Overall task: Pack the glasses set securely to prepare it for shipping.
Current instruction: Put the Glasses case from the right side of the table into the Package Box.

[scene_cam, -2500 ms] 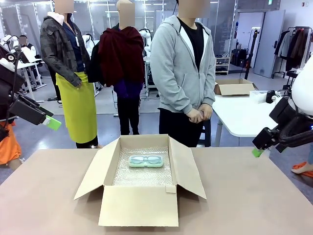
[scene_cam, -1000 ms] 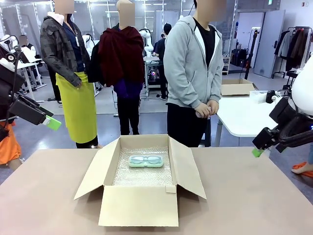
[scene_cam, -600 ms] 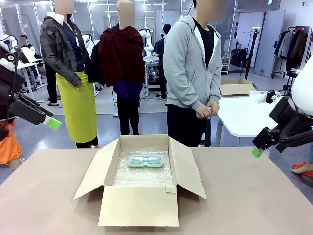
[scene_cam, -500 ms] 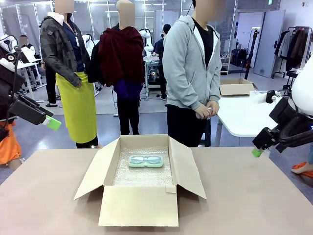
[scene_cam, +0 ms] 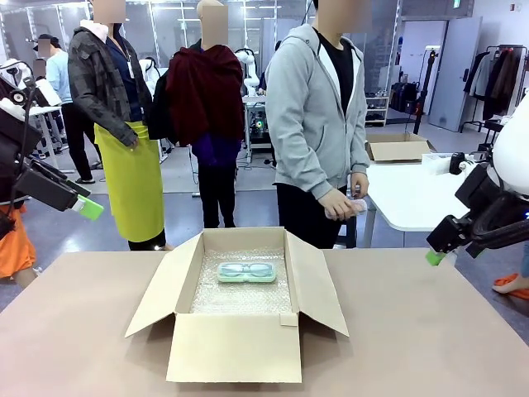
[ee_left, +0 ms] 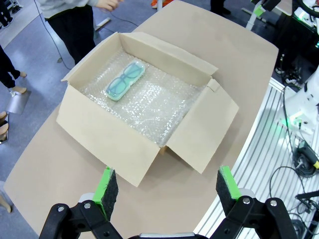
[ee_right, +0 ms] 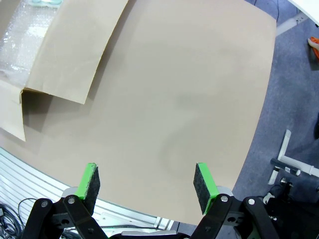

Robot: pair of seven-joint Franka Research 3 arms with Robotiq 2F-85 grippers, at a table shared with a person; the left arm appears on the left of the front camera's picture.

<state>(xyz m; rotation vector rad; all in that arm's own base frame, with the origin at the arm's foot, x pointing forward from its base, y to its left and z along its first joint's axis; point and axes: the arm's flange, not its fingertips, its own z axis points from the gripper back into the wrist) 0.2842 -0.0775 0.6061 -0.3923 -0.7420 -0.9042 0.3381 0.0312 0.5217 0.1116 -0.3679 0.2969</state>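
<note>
A mint green glasses case [scene_cam: 246, 272] lies flat on the bubble wrap inside the open cardboard box [scene_cam: 235, 347] at the table's middle. In the left wrist view the same case [ee_left: 125, 81] sits toward the box's far side. My left gripper [scene_cam: 85, 207] hangs high off the table's left, open and empty, and its wrist view shows it [ee_left: 167, 186] well above the box. My right gripper [scene_cam: 436, 256] hovers open near the table's right edge, over bare tabletop [ee_right: 147, 181]. The person in a grey hoodie holds a small pale pinkish thing [scene_cam: 354, 204] in one hand, too small to identify.
All four box flaps [scene_cam: 320, 285] are folded outward. The brown tabletop [scene_cam: 430, 331] is bare to the right and left of the box. The person in the hoodie [scene_cam: 310, 107] stands behind the far edge. A white table [scene_cam: 413, 194] stands at back right.
The person in the hoodie has shifted left and lowered the hand with the pale thing. Both arms, the box and the mint case have not moved.
</note>
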